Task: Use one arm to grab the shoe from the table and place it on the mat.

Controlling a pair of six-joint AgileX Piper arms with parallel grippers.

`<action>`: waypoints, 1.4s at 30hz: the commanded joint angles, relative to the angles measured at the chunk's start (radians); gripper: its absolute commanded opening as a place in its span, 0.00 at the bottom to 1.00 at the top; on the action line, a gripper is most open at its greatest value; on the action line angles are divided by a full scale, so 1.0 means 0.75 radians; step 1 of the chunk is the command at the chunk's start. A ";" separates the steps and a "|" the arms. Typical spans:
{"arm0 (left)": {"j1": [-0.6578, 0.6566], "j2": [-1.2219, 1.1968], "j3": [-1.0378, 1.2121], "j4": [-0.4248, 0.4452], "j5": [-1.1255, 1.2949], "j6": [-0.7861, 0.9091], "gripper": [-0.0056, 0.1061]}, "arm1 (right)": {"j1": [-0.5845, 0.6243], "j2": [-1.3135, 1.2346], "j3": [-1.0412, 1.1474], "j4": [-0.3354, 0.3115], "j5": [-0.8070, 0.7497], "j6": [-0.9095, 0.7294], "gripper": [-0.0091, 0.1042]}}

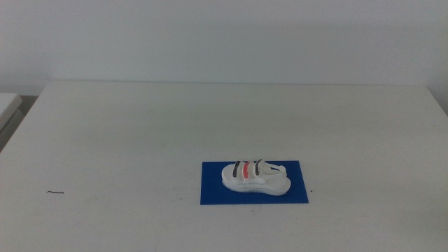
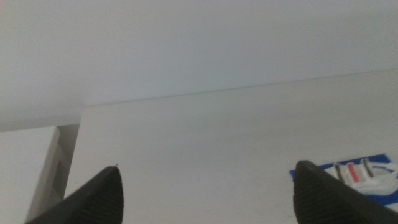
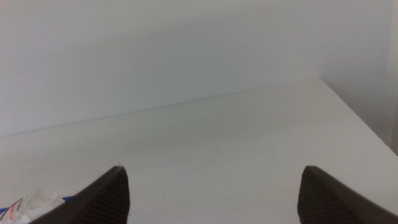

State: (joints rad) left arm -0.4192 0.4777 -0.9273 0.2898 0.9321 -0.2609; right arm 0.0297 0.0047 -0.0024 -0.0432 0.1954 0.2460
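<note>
The white sandal [image 1: 255, 177] with two dark grey straps and a red one between lies on its sole on the blue mat [image 1: 253, 198], near the front middle of the white table [image 1: 210, 119]. Neither arm shows in the middle view. My left gripper [image 2: 208, 186] is open and empty, raised over the table; the shoe [image 2: 367, 177] and the mat [image 2: 382, 194] show beside one of its jaws. My right gripper [image 3: 214, 190] is open and empty; a bit of the shoe [image 3: 34, 204] shows at the picture's edge.
A small dark scratch mark [image 1: 55, 192] lies on the table at the front left. A second white surface [image 1: 8, 105] stands off the table's left edge, with a gap between them [image 2: 56, 168]. A white wall stands behind the table.
</note>
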 commanded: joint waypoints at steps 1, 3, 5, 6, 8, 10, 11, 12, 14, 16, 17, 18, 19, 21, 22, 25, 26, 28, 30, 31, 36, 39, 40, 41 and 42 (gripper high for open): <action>0.004 -0.063 0.104 0.020 -0.094 0.000 0.89 | 0.000 -0.006 0.003 -0.008 -0.013 -0.015 0.78; 0.004 -0.103 0.180 -0.007 -0.136 0.000 0.89 | 0.000 -0.006 0.003 -0.008 -0.013 -0.015 0.78; 0.004 -0.137 0.241 -0.040 -0.156 0.003 0.89 | 0.000 -0.006 0.003 -0.008 -0.013 -0.015 0.78; 0.004 -0.145 0.262 -0.056 -0.167 0.003 0.89 | 0.000 -0.006 0.003 -0.008 -0.013 -0.015 0.78; 0.004 -0.160 0.312 -0.083 -0.230 0.010 0.89 | 0.000 -0.006 0.003 -0.008 -0.013 -0.015 0.78; 0.004 -0.168 0.395 -0.144 -0.390 0.135 0.89 | 0.000 -0.006 0.003 -0.008 -0.013 -0.015 0.78; 0.020 -0.182 0.440 -0.187 -0.497 0.233 0.89 | 0.000 -0.006 0.003 -0.008 -0.013 -0.015 0.78; 0.046 -0.192 0.491 -0.254 -0.602 0.316 0.89 | 0.000 -0.006 0.003 -0.008 -0.013 -0.015 0.78; 0.153 -0.236 0.608 -0.417 -0.779 0.489 0.89 | 0.000 -0.006 0.003 -0.008 -0.013 -0.015 0.78; 0.268 -0.293 0.718 -0.556 -0.863 0.595 0.89 | 0.000 -0.006 0.003 -0.008 -0.013 -0.015 0.78; 0.326 -0.325 0.773 -0.619 -0.878 0.623 0.89 | 0.000 -0.006 0.003 -0.008 -0.013 -0.015 0.78; 0.368 -0.350 0.815 -0.649 -0.888 0.634 0.89 | 0.000 -0.006 0.003 -0.008 -0.013 -0.015 0.78; 0.412 -0.384 0.864 -0.665 -0.895 0.635 0.89 | 0.000 -0.006 0.003 -0.008 -0.013 -0.015 0.78; 0.467 -0.463 0.947 -0.713 -0.903 0.627 0.89 | 0.000 -0.006 0.003 -0.008 -0.013 -0.015 0.78; 0.480 -0.495 0.986 -0.718 -0.910 0.627 0.89 | 0.000 -0.006 0.003 -0.008 -0.013 -0.015 0.78; 0.479 -0.609 1.096 -0.683 -0.955 0.614 0.89 | 0.000 -0.006 0.003 -0.008 -0.013 -0.015 0.78; 0.479 -0.637 1.132 -0.668 -0.967 0.574 0.89 | 0.000 -0.006 0.003 -0.008 -0.013 -0.015 0.78; 0.479 -0.637 1.189 -0.643 -0.995 0.501 0.89 | 0.000 -0.006 0.003 -0.008 -0.013 -0.015 0.78; 0.479 -0.637 1.236 -0.634 -1.028 0.485 0.89 | 0.000 -0.006 0.003 -0.008 -0.013 -0.015 0.78; 0.479 -0.637 1.236 -0.628 -1.045 0.485 0.89 | 0.000 -0.006 0.003 -0.008 -0.013 -0.015 0.78; 0.479 -0.637 1.236 -0.482 -1.057 0.488 0.89 | 0.000 -0.006 0.003 -0.008 -0.013 -0.015 0.78; 0.479 -0.637 1.236 -0.457 -1.057 0.490 0.89 | 0.000 -0.006 0.003 -0.008 -0.013 -0.015 0.78; 0.479 -0.637 1.236 -0.466 -1.057 0.490 0.89 | 0.000 -0.006 0.003 -0.008 -0.013 -0.015 0.78; 0.479 -0.637 1.236 -0.466 -1.057 0.490 0.89 | 0.000 -0.006 0.003 -0.008 -0.013 -0.015 0.78; 0.479 -0.637 1.236 -0.466 -1.057 0.490 0.89 | 0.000 -0.006 0.003 -0.008 -0.013 -0.015 0.78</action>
State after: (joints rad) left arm -0.0614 0.0051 0.0000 -0.0625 0.1529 0.1130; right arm 0.0297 0.0047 -0.0024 -0.0432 0.1954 0.2460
